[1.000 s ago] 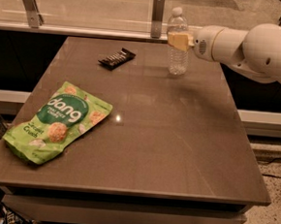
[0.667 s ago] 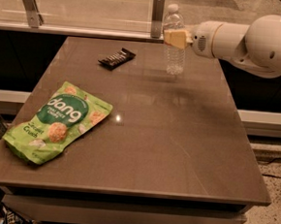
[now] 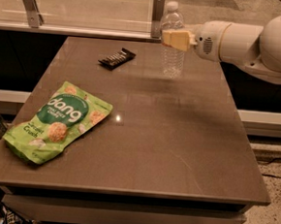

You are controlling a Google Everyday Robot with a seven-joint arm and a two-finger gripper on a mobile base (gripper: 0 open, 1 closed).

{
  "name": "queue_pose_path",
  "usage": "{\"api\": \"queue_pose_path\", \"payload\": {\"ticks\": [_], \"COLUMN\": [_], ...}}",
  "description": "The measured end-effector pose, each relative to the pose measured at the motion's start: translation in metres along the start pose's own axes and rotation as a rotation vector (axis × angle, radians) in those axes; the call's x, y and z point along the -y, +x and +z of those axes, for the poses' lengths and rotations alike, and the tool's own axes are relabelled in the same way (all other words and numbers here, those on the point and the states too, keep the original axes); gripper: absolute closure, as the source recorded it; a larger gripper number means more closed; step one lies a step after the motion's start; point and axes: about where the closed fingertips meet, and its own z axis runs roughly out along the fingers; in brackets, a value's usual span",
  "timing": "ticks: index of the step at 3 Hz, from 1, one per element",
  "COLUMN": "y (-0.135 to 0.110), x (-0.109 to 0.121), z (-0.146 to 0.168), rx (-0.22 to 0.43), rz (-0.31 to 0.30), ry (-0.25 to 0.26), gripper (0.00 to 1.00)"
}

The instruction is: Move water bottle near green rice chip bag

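The water bottle (image 3: pixel 172 58) stands up straight near the far edge of the surface (image 3: pixel 177 136), a bit closer to the far right corner than to the far left one. It is clear and has bumpy rings on its sides and a white cap on top. The pincer (image 3: pixel 168 39) is closed around the top part of the bottle, just under the neck, and holds it from the right side. The pincer's fingers (image 3: pixel 178 39) are a pale yellow color. The fat white arm (image 3: pixel 248 42) behind them reaches in from past the right edge. There is a dim shadow on the surface below the bottle. I cannot tell if the bottom of the bottle touches the surface or hangs just over it.

The green rice chip bag (image 3: pixel 59 122) lies flat by the left edge, closer to the near left corner. It is bright green with the white word "dang" and pictures of round chips. It is well apart from the bottle.

A small black wrapped bar (image 3: pixel 117 58) lies near the far edge, to the left of the bottle. It touches nothing else.

Behind the far edge is a clear wall with metal posts (image 3: pixel 158 13).
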Motion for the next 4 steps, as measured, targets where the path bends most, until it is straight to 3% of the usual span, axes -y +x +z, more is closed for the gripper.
{"api": "queue_pose_path", "payload": {"ticks": [2, 4], "y": [0.006, 0.026], "x": [-0.072, -0.135], "z": [-0.024, -0.04], "rx": [0.054, 0.079], "rz": [-0.026, -0.042], "ry": [-0.075, -0.099], "gripper": [1.0, 1.0]}}
